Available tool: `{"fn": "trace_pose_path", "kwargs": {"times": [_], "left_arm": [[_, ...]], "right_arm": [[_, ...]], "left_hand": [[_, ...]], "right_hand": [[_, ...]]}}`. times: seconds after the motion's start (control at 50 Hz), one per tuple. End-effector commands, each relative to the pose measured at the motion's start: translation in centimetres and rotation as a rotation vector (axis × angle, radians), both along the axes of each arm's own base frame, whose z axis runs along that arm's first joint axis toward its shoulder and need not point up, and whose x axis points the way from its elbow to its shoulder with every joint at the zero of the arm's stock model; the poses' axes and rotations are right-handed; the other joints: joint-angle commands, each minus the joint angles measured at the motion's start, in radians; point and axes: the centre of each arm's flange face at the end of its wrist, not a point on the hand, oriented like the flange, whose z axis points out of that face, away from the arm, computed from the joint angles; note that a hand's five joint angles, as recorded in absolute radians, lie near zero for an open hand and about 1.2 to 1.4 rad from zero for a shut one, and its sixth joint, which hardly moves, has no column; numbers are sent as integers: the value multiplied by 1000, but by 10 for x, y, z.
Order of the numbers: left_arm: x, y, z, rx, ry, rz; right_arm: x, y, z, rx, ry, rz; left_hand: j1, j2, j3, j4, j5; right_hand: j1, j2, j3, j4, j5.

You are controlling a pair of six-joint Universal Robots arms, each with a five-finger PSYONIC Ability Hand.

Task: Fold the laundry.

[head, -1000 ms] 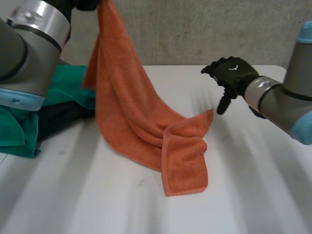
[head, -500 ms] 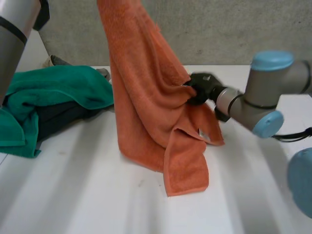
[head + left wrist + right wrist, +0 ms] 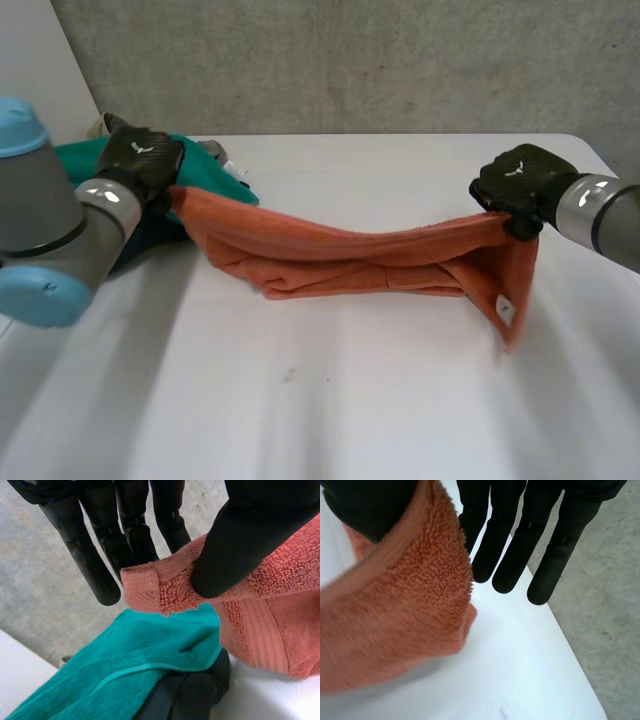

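An orange towel (image 3: 370, 255) is stretched across the white table (image 3: 330, 400) between my two hands, and its middle sags onto the tabletop. My left hand (image 3: 145, 158) holds the left end low beside the laundry pile. In the left wrist view its thumb (image 3: 240, 545) pinches a hemmed corner of the towel (image 3: 260, 610) against the fingers. My right hand (image 3: 515, 180) grips the right end slightly above the table, with a short flap and a label hanging below it. In the right wrist view the towel (image 3: 405, 625) is clamped between the thumb and the fingers (image 3: 505, 545).
A green cloth (image 3: 225, 178) lies bunched at the back left, just behind my left hand, over a dark garment (image 3: 195, 695). The table's right edge runs close under my right hand, with grey floor (image 3: 610, 605) beyond it.
The towel hung from my raised left hand. That hand has come down to the left, my right hand has taken the other end and pulled it right, and the towel now spans between them.
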Motion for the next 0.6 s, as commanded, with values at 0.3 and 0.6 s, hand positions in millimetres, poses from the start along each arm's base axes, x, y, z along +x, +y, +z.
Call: {"fn": "trace_pose_path", "kwargs": {"times": [0.3,0.6], "left_arm": [[-28,-51,181,-968,315,-19],[-16,-12,41,-476,163,-28]], "right_arm": [[8,-66,147,-940,-454,-92],[5,-32,9,-235,-284,-55]], "left_hand": [[258,196,201,196,252],[258,196,201,196,252]], "right_hand": [[259,218,211,200,243],[259,218,211,200,243]]}}
